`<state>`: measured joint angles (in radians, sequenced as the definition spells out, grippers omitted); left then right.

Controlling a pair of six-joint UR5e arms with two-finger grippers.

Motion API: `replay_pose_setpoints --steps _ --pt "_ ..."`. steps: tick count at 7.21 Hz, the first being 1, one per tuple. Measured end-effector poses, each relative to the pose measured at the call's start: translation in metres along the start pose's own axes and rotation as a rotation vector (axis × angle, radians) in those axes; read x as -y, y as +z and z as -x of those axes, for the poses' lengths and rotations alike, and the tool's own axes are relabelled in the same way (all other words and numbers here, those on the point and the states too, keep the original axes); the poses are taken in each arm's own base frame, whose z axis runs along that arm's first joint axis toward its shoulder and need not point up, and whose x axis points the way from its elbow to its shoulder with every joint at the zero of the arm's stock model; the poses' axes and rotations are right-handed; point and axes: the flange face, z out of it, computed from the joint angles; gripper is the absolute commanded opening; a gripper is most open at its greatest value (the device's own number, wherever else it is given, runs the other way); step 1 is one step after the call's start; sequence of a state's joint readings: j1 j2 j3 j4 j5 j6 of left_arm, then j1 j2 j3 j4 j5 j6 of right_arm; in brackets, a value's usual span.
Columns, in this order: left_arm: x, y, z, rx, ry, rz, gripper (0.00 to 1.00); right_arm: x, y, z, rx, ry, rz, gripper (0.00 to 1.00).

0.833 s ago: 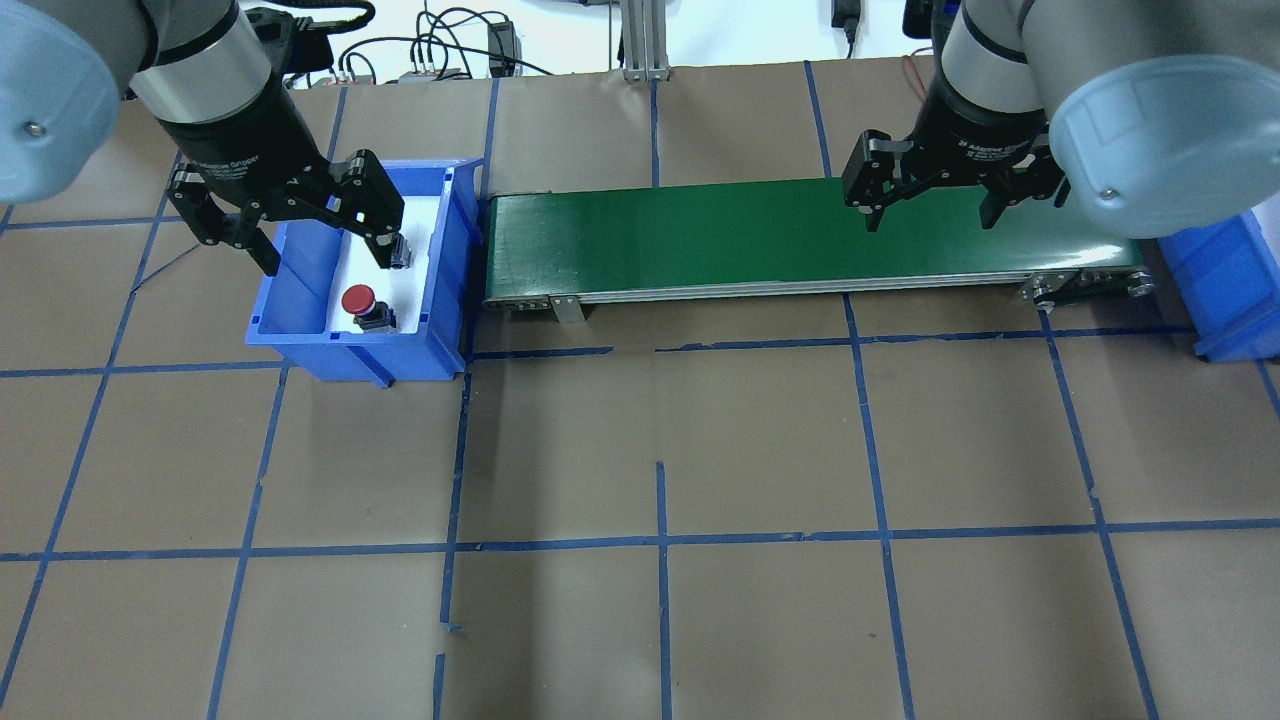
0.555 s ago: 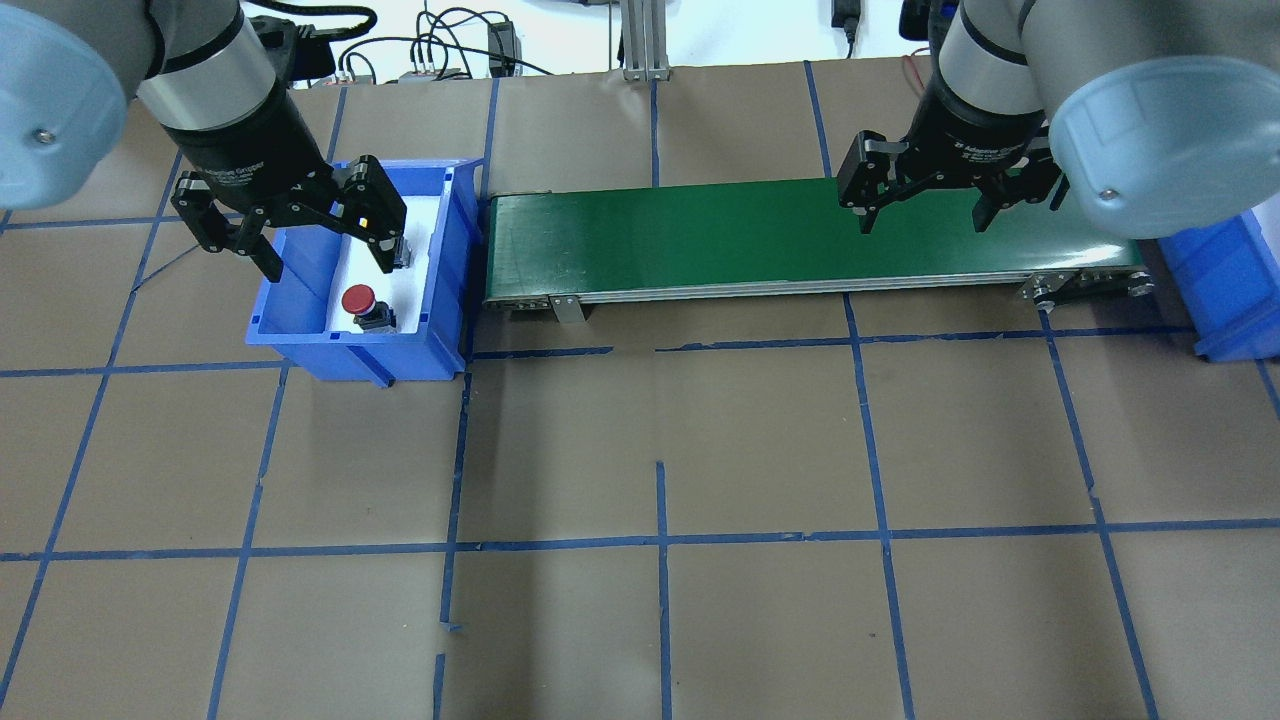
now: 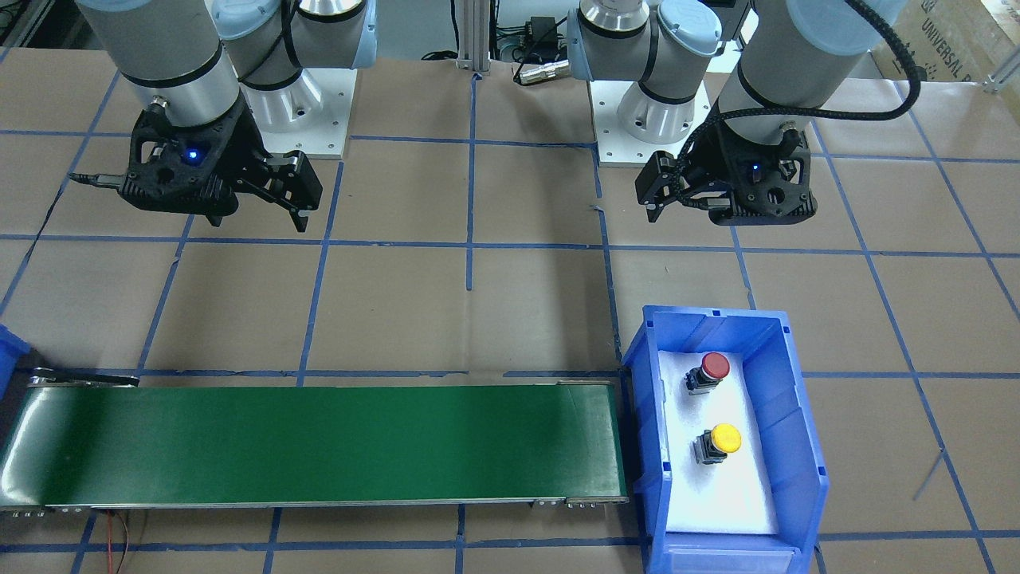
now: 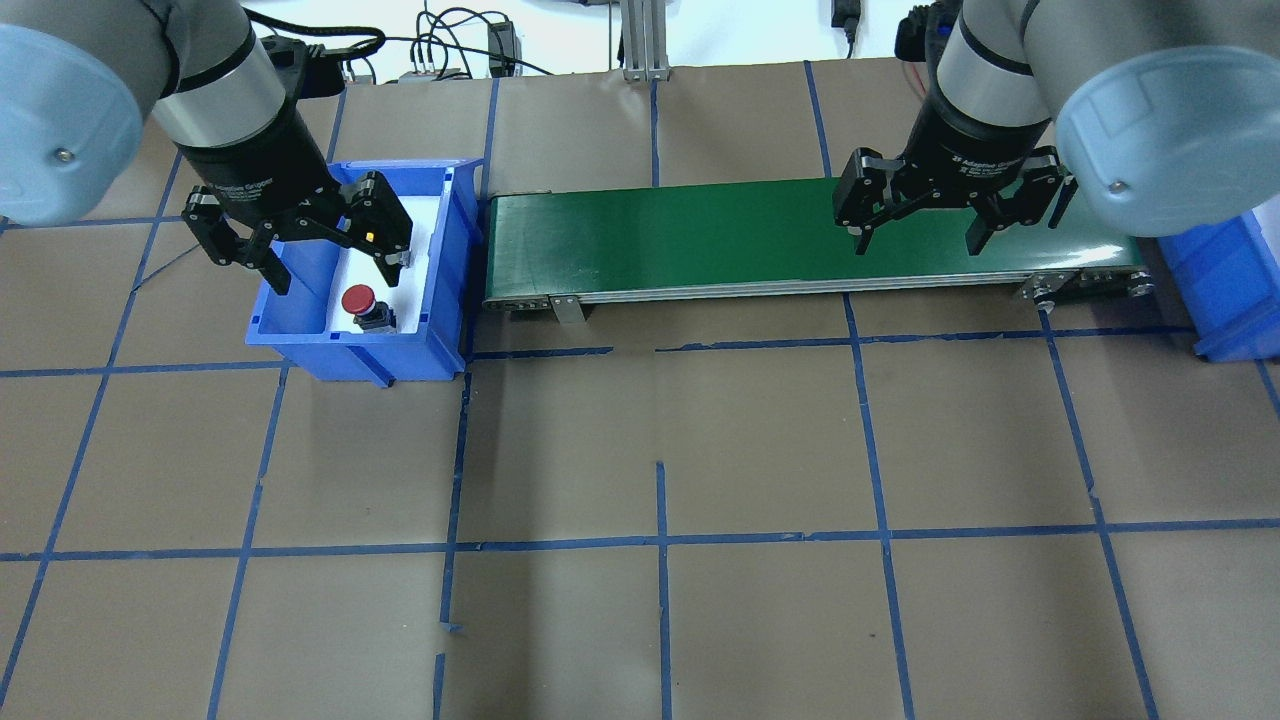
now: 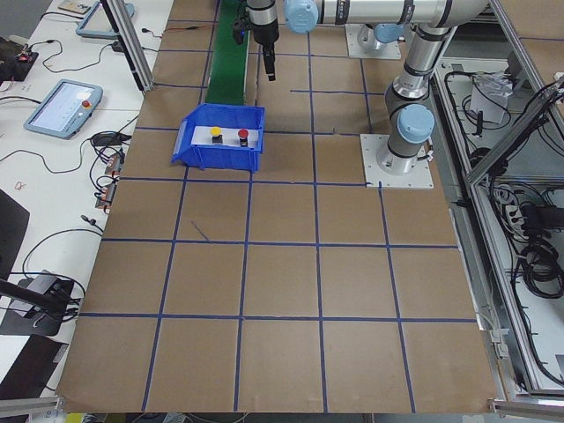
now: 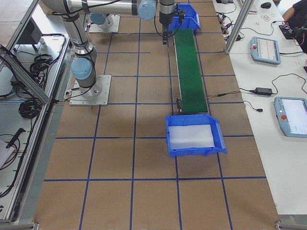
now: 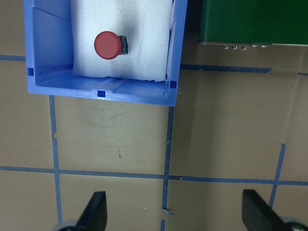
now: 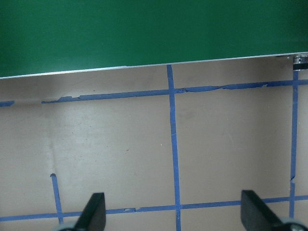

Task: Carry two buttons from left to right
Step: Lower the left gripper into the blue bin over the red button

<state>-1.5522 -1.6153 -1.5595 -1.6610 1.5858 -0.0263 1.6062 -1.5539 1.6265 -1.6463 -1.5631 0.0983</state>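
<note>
**Blue bin holds both buttons; both grippers spread and empty**

Red button (image 3: 715,365) and yellow button (image 3: 725,438) both sit on the white foam (image 3: 717,502) inside the blue bin (image 3: 805,446). They are apart, not touching. The red one is on the robot's side of the bin and the yellow one is on the far side from the robot. The bin stands just beside the end of the green conveyor belt (image 3: 319,442) on the robot's left.

Left gripper (image 4: 335,275): jaws wide apart, nothing between them. The front-facing view puts it raised over the table (image 3: 478,319), on the robot's side of the bin and not inside it. In the left wrist view its fingers (image 7: 96,211) hang over bare brown paper, with the bin and the red cap ahead at the top of the frame. In the overhead view the gripper covers most of the yellow button, and only a yellow speck and a bit of its dark base show.

Right gripper (image 4: 917,248): jaws also wide apart and empty. The front-facing view has it raised over the table on the robot's side of the belt, toward the belt's other end. The right wrist view shows its fingertips over paper and blue tape (image 8: 172,144), with the belt edge across the top.

A second blue bin (image 6: 194,148) with a white liner sits at the belt's end on the robot's right, with no button visible in it. The belt carries nothing. The table is brown paper gridded with blue tape.
</note>
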Motion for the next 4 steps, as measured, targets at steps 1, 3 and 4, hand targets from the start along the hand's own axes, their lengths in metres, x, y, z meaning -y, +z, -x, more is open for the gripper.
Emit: replay_pose_setpoints --steps 1,3,4 --pt "0.002 -0.002 0.001 -0.001 0.011 -0.017 1.00 0.001 0.000 -0.003 0.011 0.008 0.006 1.00" --pt "0.034 0.007 0.013 0.001 0.034 -0.058 1.00 0.002 0.000 -0.007 0.017 0.017 0.012 1.00" --pt "0.057 0.015 0.028 -0.006 0.035 -0.062 1.00 0.002 0.001 -0.007 0.017 0.018 0.013 1.00"
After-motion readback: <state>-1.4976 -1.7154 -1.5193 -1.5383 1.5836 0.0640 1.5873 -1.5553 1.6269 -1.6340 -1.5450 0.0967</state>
